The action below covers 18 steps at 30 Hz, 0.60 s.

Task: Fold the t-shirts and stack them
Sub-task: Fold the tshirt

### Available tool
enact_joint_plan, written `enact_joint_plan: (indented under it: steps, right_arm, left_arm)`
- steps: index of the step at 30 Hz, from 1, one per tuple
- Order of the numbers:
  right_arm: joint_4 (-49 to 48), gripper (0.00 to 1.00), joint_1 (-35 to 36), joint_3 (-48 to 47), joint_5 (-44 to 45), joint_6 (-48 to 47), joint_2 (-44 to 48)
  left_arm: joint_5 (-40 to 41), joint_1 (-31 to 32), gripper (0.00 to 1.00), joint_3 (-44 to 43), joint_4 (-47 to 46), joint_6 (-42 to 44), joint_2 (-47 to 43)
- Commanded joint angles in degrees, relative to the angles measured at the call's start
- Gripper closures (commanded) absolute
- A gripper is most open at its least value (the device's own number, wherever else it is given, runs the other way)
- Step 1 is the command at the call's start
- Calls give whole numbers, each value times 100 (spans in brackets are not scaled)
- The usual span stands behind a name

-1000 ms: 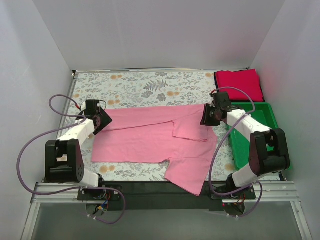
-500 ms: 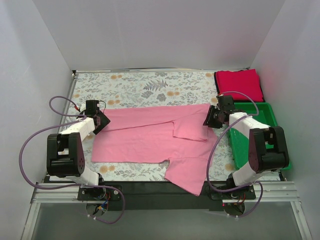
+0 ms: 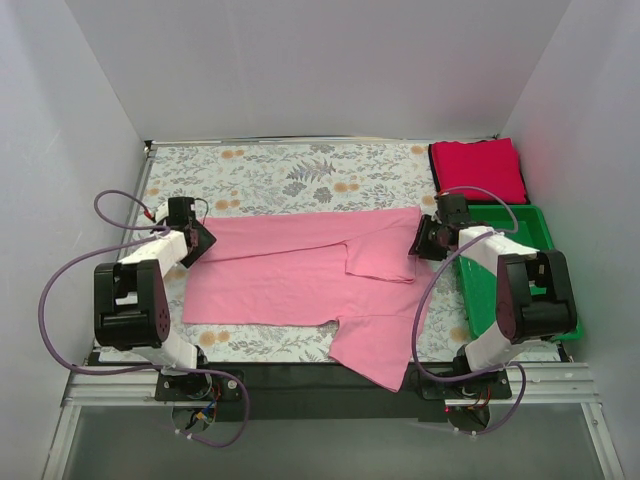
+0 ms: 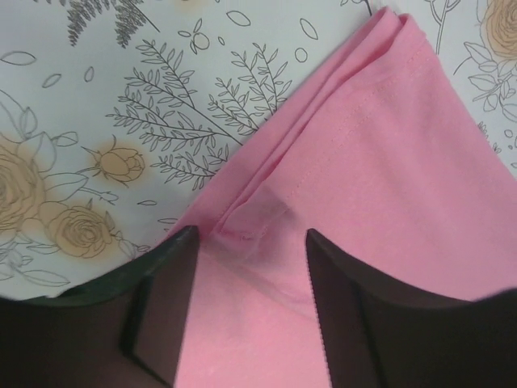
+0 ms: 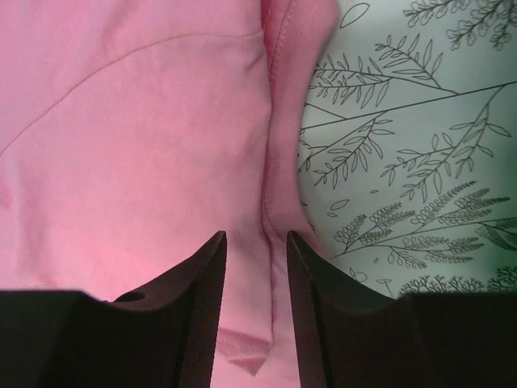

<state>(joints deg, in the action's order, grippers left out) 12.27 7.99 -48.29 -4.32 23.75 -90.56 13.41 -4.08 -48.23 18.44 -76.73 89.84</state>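
left gripper point(image 4: 250, 236) edging back leftward, fingers spread over the hem | pink t-shirt point(image 3: 290, 275) lying spread between both arms, half-folded | right gripper point(image 5: 257, 241) backing rightward, narrowly parted, grip unclear | red t-shirt point(image 3: 478, 168) sitting folded far right | regrasp probably coming

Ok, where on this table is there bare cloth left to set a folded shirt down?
The far strip of floral table cloth, between the back wall and the pink t-shirt, left of the red t-shirt. A thinner strip lies near-left, below the pink hem. The right side is crowded: green bin, right gripper.
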Motion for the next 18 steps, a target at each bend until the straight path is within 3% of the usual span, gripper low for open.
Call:
enact_joint_plan:
  steps: [1,3,6,15,18]
  right_arm:
    - [161,63,53,-347,238,-203,433]
    - [327,62,237,-531,352,-379,557]
    - [652,61,563,-778,553,-494,540]
    - [900,60,1161,-927,941,-301,-39]
    - [908,59,1187,-971,985,-327,-294]
  left_arm:
    - [364,-58,44,-327,318,61,-511]
    - [286,-32,33,-389,354,236,-818]
    - [250,169,29,-565,537,377,-1021]
    - [21,1285,27,-767,635,501,-390]
    - [-48,1357,26,-828,565,448,24]
